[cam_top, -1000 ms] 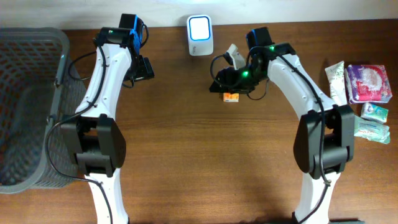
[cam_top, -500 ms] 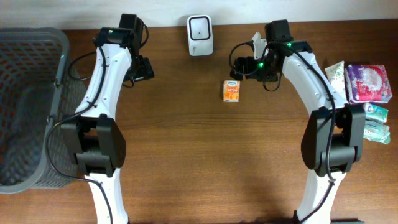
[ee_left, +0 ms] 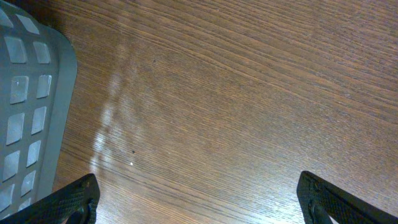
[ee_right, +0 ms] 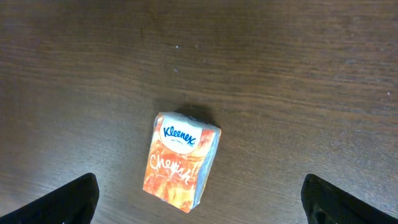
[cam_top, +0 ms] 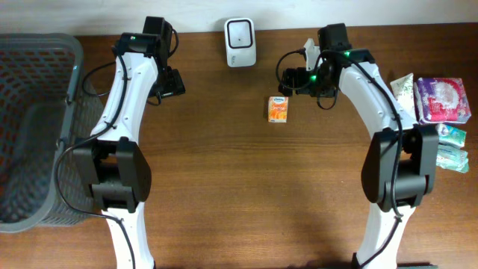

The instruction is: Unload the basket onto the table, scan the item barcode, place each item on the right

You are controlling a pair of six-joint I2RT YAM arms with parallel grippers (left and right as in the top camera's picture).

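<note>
An orange Kleenex tissue pack [cam_top: 278,108] lies flat on the wooden table, label up, also seen in the right wrist view [ee_right: 182,161]. My right gripper [cam_top: 290,81] hovers just above and right of it, open, with nothing between its fingers [ee_right: 68,202]. A white barcode scanner [cam_top: 239,33] stands at the table's back edge, its window dark. My left gripper [cam_top: 173,81] hangs open over bare wood at the left, its fingertips [ee_left: 326,202] wide apart.
A grey mesh basket [cam_top: 33,127] fills the left side; its rim [ee_left: 31,106] shows in the left wrist view. Several packaged items [cam_top: 441,112] lie piled at the right edge of the table.
My right gripper opened and let go of the tissue pack, which now lies on the table, then moved up and to the right. The scanner's window went dark. The left arm stayed still.
</note>
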